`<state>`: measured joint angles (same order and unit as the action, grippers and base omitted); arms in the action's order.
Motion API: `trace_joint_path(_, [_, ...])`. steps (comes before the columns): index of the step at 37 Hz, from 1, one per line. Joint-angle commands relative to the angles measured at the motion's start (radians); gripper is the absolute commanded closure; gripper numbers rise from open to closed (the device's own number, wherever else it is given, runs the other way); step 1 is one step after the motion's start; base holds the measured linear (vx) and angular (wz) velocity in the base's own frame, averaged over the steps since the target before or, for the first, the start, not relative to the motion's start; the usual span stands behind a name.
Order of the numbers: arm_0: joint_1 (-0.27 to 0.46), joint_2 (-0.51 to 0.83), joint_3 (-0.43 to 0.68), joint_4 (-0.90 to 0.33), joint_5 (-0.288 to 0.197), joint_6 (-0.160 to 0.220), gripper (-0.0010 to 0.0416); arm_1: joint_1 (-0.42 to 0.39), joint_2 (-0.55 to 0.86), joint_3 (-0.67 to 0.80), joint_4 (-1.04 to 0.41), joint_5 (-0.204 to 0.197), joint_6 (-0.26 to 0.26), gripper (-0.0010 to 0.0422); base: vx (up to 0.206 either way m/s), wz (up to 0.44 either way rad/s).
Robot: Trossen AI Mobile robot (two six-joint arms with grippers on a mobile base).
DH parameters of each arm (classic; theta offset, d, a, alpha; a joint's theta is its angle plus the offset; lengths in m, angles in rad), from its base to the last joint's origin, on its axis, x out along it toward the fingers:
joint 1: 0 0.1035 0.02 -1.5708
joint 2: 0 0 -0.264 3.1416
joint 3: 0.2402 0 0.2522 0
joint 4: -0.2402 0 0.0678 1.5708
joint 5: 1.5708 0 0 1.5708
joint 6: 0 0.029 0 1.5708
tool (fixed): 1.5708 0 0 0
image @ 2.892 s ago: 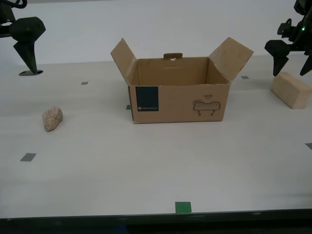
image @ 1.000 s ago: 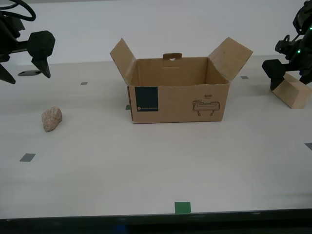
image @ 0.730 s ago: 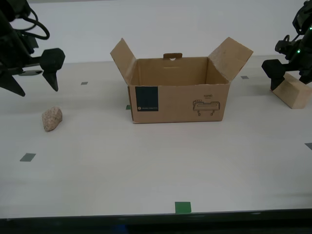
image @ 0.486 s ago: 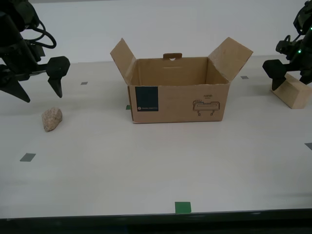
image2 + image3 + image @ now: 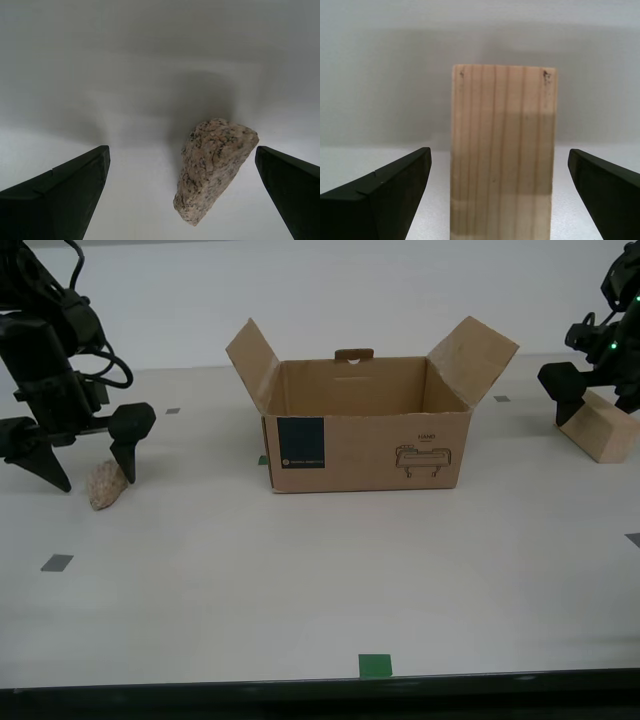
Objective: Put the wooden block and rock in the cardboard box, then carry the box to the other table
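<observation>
The cardboard box (image 5: 365,445) stands open on the beige table, flaps spread, with nothing visible inside. The rock (image 5: 105,487) lies at the exterior view's left. My second gripper (image 5: 95,479) is open and lowered around it, one finger on each side, not touching (image 5: 181,150); the rock (image 5: 215,167) sits nearer one finger. The wooden block (image 5: 600,430) lies at the exterior view's right. My first gripper (image 5: 598,410) is open and straddles it, with the block (image 5: 502,150) centred between its fingers (image 5: 498,151). The other table is out of view.
Small tape squares mark the tabletop (image 5: 320,580): a grey one (image 5: 57,562) in front of the rock and a green one (image 5: 375,665) near the front edge. A pale wall runs behind the table.
My second gripper has come down and toward the box, from above the table to around the rock. My first gripper dropped onto the block early on and has held still since.
</observation>
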<state>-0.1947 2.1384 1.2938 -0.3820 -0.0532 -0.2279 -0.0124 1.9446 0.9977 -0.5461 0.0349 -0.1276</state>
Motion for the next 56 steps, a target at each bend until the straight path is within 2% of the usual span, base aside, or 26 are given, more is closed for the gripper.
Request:
trace_joint_path(1, [0.000, 0.000, 0.000, -0.002, -0.002, 0.001, 0.0035, -0.001, -0.002, 0.001, -0.002, -0.001, 0.005, 0.0014, 0.000, 0.000])
trace_joint_path(9, [0.000, 0.000, 0.000, -0.008, -0.002, 0.001, 0.0049, -0.002, -0.002, 0.000, -0.005, -0.001, 0.005, 0.0014, 0.000, 0.000])
trace_joint_path(21, [0.000, 0.000, 0.000, -0.012, -0.002, 0.001, 0.0038, -0.003, -0.002, -0.001, -0.013, -0.001, 0.004, 0.0014, 0.000, 0.000])
trace_joint_path(29, [0.001, 0.000, 0.000, -0.015, -0.002, 0.002, 0.0042, -0.004, -0.002, -0.001, -0.025, 0.057, 0.004, 0.0014, 0.000, 0.000])
trace_joint_path(36, [0.001, 0.000, 0.000, -0.016, -0.002, 0.008, 0.0057, -0.014, -0.002, -0.001, -0.048, 0.049, -0.031, 0.0014, 0.000, 0.000])
trace_joint_path(41, [0.002, 0.000, 0.000, -0.015, -0.002, 0.019, 0.0061, -0.023, -0.002, -0.001, -0.050, -0.010, -0.041, 0.0014, 0.000, 0.000])
trace_joint_path(56, [0.003, 0.000, 0.000, -0.015, -0.002, 0.019, 0.0084, -0.035, -0.002, -0.001, -0.055, -0.008, -0.047, 0.0014, 0.000, 0.000])
